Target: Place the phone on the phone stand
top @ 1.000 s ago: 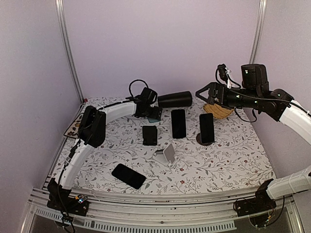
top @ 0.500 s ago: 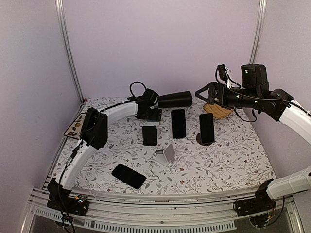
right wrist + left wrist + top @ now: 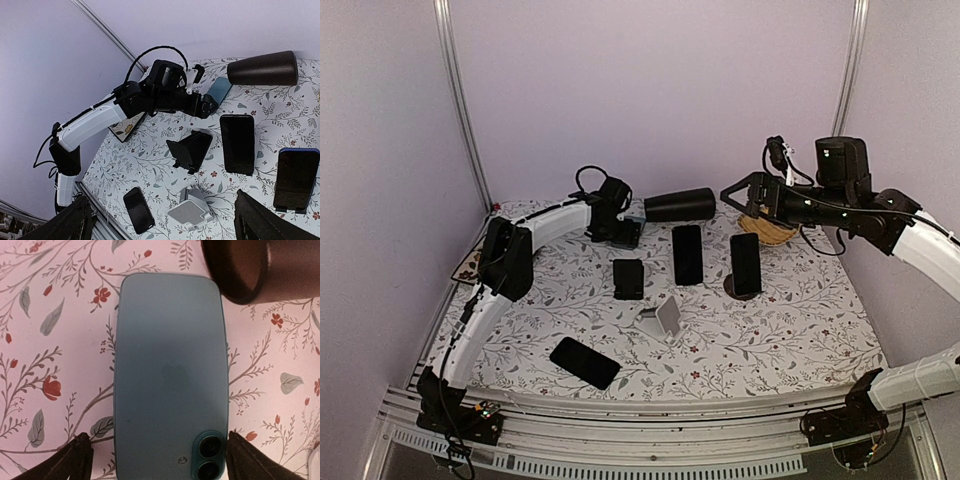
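Observation:
A blue phone (image 3: 170, 375) lies face down on the floral table, its camera lenses toward my left gripper (image 3: 162, 462). That gripper is open and straddles the phone's lens end, one finger (image 3: 75, 460) on each side. From above, the left gripper (image 3: 620, 233) sits low at the back of the table over the blue phone (image 3: 639, 230). A black phone stand (image 3: 628, 278) and a grey phone stand (image 3: 665, 317) stand bare mid-table. My right gripper (image 3: 732, 192) hangs open in the air at the back right, holding nothing.
A dark cylinder (image 3: 680, 204) lies just to the right of the blue phone. A black phone (image 3: 688, 254) stands propped up, another (image 3: 746, 263) leans on a third stand, and one more (image 3: 585, 362) lies near the front. A wicker mat (image 3: 767, 228) is at back right, a card (image 3: 475, 262) at the left edge.
My left wrist has shifted a little to the left over the blue phone. The right arm has hardly moved.

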{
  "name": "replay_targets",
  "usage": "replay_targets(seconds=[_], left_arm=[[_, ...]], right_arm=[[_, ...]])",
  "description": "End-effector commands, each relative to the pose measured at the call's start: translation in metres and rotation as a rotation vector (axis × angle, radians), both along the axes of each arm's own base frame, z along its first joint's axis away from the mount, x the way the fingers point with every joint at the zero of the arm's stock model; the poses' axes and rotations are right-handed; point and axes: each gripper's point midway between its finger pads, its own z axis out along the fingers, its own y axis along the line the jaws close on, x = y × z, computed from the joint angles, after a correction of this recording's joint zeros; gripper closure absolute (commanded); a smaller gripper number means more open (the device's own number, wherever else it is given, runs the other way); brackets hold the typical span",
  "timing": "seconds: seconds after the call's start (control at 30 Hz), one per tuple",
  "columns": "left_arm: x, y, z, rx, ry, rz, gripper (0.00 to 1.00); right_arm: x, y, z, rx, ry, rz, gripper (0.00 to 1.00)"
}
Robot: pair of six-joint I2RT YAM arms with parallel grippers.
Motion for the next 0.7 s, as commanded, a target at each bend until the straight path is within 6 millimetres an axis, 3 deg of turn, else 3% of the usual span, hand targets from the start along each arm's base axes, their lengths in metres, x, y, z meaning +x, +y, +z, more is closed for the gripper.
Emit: replay_targets(seconds=[0.0,0.43,0.67], left_arm=[[-0.03,0.007,-0.055,0.058,0.17,-0.076,0.07],[-0.052,-0.022,-0.073,0.052,0.211,-0.227,0.03],[-0.048,-0.012,-0.077,0.079,0.213,-0.177,0.08]], right_arm=[[-0.005,-0.001,0.019,0.053,-0.047,0.005,0.01],[0.0,0.007,0.014,0.056,-0.041,0.027,0.01],[0.003,0.01,0.013,0.051,-0.037,0.037,0.01]])
